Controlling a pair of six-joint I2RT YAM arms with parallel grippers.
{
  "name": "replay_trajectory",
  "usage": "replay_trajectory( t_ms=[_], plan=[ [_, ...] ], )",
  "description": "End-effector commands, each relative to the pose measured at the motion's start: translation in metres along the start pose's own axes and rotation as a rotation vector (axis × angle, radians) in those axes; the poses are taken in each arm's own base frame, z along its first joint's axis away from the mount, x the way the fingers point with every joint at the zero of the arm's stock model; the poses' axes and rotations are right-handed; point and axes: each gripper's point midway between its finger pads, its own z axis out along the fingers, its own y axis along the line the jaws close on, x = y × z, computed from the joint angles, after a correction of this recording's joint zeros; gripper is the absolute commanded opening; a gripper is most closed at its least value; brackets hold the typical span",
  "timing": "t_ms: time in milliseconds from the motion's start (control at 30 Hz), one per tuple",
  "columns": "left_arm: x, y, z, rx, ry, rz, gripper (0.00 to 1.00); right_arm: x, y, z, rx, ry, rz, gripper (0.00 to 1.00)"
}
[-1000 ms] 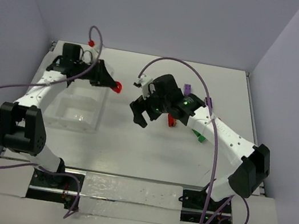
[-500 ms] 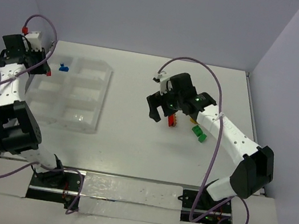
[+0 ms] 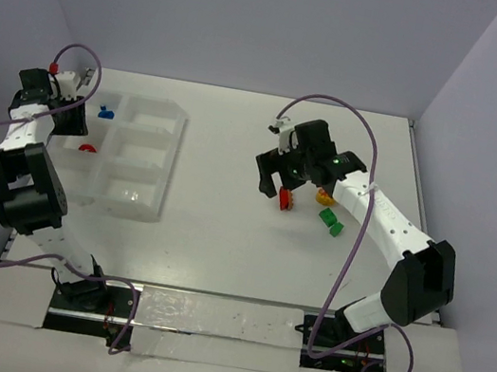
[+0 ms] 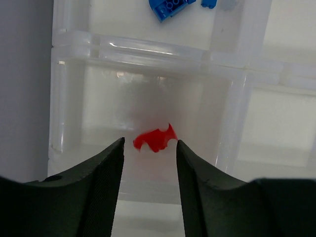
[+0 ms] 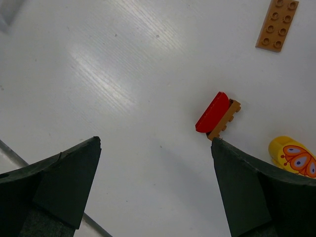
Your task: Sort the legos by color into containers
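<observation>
The clear divided tray (image 3: 174,159) lies at the left. A red piece (image 3: 88,148) lies in its left middle compartment, and blue pieces (image 3: 105,111) lie in the compartment behind. My left gripper (image 3: 71,122) is open and empty just above the red piece (image 4: 154,139), over the tray wall (image 4: 148,47). My right gripper (image 3: 275,187) is wide open and empty above the table. A red piece joined to an orange brick (image 5: 213,112) lies by its right fingertip and also shows in the top view (image 3: 286,199).
An orange flat plate (image 5: 277,24) and a yellow rounded piece with a butterfly print (image 5: 291,155) lie right of the red and orange pair. A green brick (image 3: 330,222) lies under the right forearm. Blue pieces (image 4: 170,7) show in the far compartment.
My left gripper carried a red piece from right of the tray to its left side and let it go into a compartment. My right gripper moved right, towards the red and orange pair.
</observation>
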Motion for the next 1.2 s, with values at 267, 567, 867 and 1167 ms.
replay_trajectory(
  t_ms=[267, 567, 867, 1167],
  plan=[
    [-0.069, -0.02, -0.043, 0.063, -0.237, 0.062, 0.57, 0.013, -0.03, 0.004, 0.093, 0.012, 0.08, 1.0],
    [-0.082, -0.1, -0.1, 0.107, -0.414, 0.226, 0.58, 0.056, -0.067, 0.021, 0.249, 0.133, 0.124, 0.94],
    [-0.073, -0.132, -0.11, 0.165, -0.414, 0.218, 0.59, 0.058, -0.078, 0.05, 0.265, 0.198, 0.182, 0.96],
    [-0.062, -0.157, -0.118, 0.266, -0.418, 0.16, 0.62, 0.066, -0.087, 0.097, 0.271, 0.271, 0.266, 0.9]
  ],
)
